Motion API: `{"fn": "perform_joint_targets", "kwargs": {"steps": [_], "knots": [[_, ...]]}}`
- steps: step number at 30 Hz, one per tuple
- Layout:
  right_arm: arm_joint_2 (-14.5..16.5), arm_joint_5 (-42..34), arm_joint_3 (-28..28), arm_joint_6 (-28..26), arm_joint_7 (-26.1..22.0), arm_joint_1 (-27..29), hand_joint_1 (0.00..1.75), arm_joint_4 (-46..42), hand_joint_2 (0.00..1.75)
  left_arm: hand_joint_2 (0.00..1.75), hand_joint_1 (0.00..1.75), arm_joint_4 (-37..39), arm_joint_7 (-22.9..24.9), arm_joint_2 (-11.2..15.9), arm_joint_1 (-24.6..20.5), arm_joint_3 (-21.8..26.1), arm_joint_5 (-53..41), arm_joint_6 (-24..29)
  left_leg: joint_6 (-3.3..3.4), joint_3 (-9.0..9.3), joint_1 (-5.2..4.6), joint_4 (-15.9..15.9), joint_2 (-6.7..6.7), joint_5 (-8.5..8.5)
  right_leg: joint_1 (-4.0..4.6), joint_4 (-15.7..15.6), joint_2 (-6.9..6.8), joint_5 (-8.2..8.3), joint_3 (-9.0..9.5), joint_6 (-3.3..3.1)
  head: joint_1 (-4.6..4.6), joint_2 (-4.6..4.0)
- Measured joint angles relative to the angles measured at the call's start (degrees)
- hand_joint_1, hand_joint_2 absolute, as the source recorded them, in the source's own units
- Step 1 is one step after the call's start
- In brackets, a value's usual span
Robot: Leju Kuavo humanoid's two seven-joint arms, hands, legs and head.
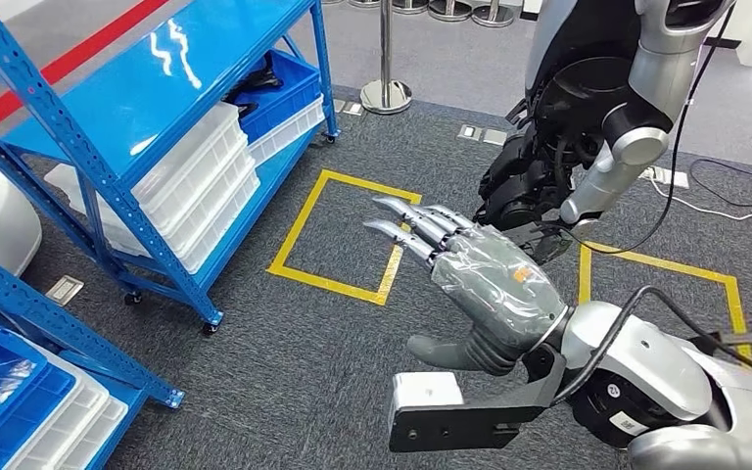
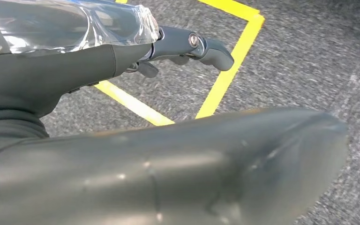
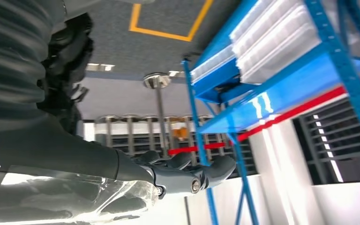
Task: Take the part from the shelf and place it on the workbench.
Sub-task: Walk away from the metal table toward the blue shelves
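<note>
From my head, my right hand (image 1: 485,289) reaches in from the lower right, hanging above the grey carpet at the corner of a yellow taped square (image 1: 299,223), fingers stretched flat and apart, thumb out to the side, nothing in it. It points toward the blue shelf (image 1: 186,69), which is well apart from it and carries stacked white bins (image 1: 196,166) and a blue bin (image 1: 289,93) with something dark (image 1: 255,83) inside; I cannot tell whether that is the part. Another robot (image 1: 587,88) stands near, beyond my hand. At my left wrist, my left hand (image 2: 75,65) is over carpet and a corner of yellow tape (image 2: 225,79), one of the fingers (image 2: 201,47) straight out, thumb apart, holding nothing. At my right wrist, the same spread fingers (image 3: 215,171) are bare, the shelf and its bins lying beyond them.
</note>
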Motion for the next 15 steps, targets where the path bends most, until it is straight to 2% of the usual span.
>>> {"fn": "perform_joint_targets", "kwargs": {"steps": [2, 4, 5, 6, 7, 8, 9, 11, 12, 13, 15], "knots": [[0.65, 0.08, 0.46, -0.65, -0.03, -0.05, 0.00, -0.04, 1.75, 0.00, 0.00, 0.02, 0.79, 0.02, 0.10, -0.02, -0.57, -0.19, -0.58, -1.22, 0.09, 2.54, 2.35, -1.65, -0.11, -0.39, -1.23, 0.31, 0.14, -0.76, -0.13, -0.01], [0.86, 0.15, 0.80, -1.24, -0.04, 0.16, 0.00, -0.09, 1.75, 0.00, 0.00, 0.02, 1.33, -0.05, 0.00, -0.05, -0.99, -0.26, -1.11, -4.65, 0.23, 9.79, 5.08, -5.50, -0.09, -0.48, -2.44, 0.30, 0.19, -1.14, -0.26, -0.01], [0.87, 0.17, 0.95, -1.50, -0.04, 0.31, 0.00, -0.11, 1.75, 0.00, 0.00, 0.03, 1.43, -0.12, -0.02, -0.06, -1.08, -0.26, -1.39, -6.68, 0.40, 13.95, 5.50, -7.25, -0.07, -0.48, -3.06, 0.25, 0.18, -1.22, -0.28, -0.01], [0.88, 0.20, 1.08, -1.76, -0.05, 0.47, 0.00, -0.13, 1.75, 0.00, 0.00, 0.03, 1.45, -0.19, 0.03, -0.07, -1.12, -0.26, -1.64, -8.14, 0.59, 16.89, 5.65, -8.18, -0.06, -0.47, -3.67, 0.20, 0.18, -1.26, -0.29, -0.01], [0.91, 0.24, 1.16, -2.00, -0.05, 0.57, 0.00, -0.15, 1.75, 0.00, 0.00, 0.03, 1.45, -0.26, 0.13, -0.08, -1.10, -0.25, -1.87, -8.54, 0.81, 17.67, 5.75, -8.03, -0.06, -0.47, -4.26, 0.15, 0.19, -1.26, -0.30, -0.01], [0.96, 0.28, 1.20, -2.18, -0.05, 0.63, 0.00, -0.21, 1.75, 0.00, 0.00, 0.03, 1.45, -0.29, 0.21, -0.09, -1.05, -0.24, -2.06, -7.69, 1.03, 15.96, 6.00, -6.87, -0.07, -0.46, -4.77, 0.09, 0.23, -1.19, -0.31, -0.01], [1.01, 0.31, 1.21, -2.29, -0.05, 0.65, 0.00, -0.31, 1.75, 0.00, 0.00, 0.03, 1.44, -0.31, 0.25, -0.09, -1.00, -0.23, -2.20, -5.66, 1.20, 12.04, 6.64, -5.06, -0.07, -0.45, -5.28, -0.01, 0.32, -1.05, -0.32, -0.01], [1.09, 0.31, 1.20, -2.35, -0.05, 0.60, 0.00, -0.63, 1.75, 0.00, 0.00, 0.03, 1.40, -0.33, 0.15, -0.10, -0.93, -0.21, -2.08, -1.17, 1.17, 3.45, 9.02, -1.90, 0.17, -0.38, -6.17, -0.36, 0.64, -0.50, -0.28, -0.02], [1.11, 0.27, 1.19, -2.34, -0.04, 0.55, 0.00, -0.79, 1.75, 0.00, 0.00, 0.03, 1.34, -0.34, 0.08, -0.10, -0.92, -0.21, -1.84, 0.08, 1.01, 0.96, 9.80, -1.09, 0.31, -0.35, -6.60, -0.55, 0.84, -0.17, -0.21, -0.02], [1.16, 0.22, 1.18, -2.33, -0.04, 0.48, 0.00, -0.90, 1.75, 0.00, 0.00, 0.03, 1.28, -0.36, 0.02, -0.10, -0.87, -0.21, -1.49, 0.43, 0.79, 0.08, 10.06, -0.84, 0.43, -0.36, -7.06, -0.69, 1.02, 0.19, -0.13, -0.02], [1.35, 0.05, 1.18, -2.30, -0.04, 0.34, 0.00, -1.02, 1.75, 0.00, 0.00, 0.03, 1.15, -0.37, 0.04, -0.10, -0.75, -0.21, -0.68, 0.32, 0.57, -0.03, 8.93, -0.60, 0.25, -0.42, -7.89, -0.96, 1.32, 0.92, -0.01, -0.01]]}}
